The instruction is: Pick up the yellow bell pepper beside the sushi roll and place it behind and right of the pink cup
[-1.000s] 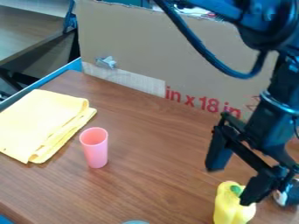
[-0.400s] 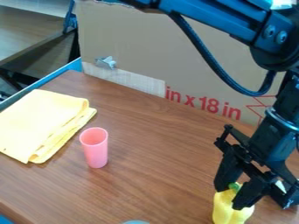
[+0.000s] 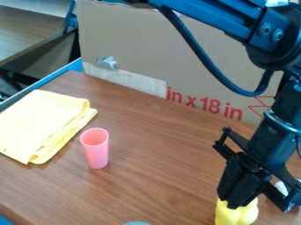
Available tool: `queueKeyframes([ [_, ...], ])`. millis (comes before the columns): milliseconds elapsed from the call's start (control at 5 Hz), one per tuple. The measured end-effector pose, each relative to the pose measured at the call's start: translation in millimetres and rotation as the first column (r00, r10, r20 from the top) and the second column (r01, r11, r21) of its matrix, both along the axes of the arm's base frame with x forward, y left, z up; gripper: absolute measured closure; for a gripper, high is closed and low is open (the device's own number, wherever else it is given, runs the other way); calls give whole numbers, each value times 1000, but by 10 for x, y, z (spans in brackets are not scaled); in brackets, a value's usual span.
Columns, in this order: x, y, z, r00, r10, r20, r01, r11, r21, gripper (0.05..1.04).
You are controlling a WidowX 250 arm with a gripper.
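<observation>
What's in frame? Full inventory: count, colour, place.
Bell pepper: 1, yellow, lower right
Tumbler: 1, pink, upright, left of centre
Folded cloth: 1, yellow, left
Tabletop: 1, brown, under these
Cardboard panel: 1, tan, behind tabletop
Round object: 1, greyish, bottom edge, cut off
Blue object: 1, blue, bottom-left corner
Arm: 1, black, from top edge
Claw: 1, black, closed on bell pepper's top

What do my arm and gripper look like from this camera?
The arm looks black with a bluish sheen; its upper link has round silver bolts at the joint, a dark braided cable loops beneath it, and a shiny ring circles the lower section. The gripper is matt black, with blocky fingers and thin angular linkage bars.
</observation>
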State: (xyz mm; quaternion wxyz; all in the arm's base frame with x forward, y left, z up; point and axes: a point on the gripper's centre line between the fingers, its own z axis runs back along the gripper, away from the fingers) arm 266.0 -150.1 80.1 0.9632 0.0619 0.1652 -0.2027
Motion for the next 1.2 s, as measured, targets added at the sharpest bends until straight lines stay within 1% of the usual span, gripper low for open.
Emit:
queueKeyframes([
  [200,-18,51,112,1000,20,18,-20,999,-33,979],
  [400,22,191,361,995,74,67,-71,996,-59,979],
  [600,150,384,475,987,139,84,-132,988,-75,979],
  [800,354,848,590,957,270,104,-262,962,-80,979],
  [1000,494,1350,658,912,392,116,-383,919,-95,979],
  [1200,625,1750,526,873,481,79,-475,876,-82,979],
])
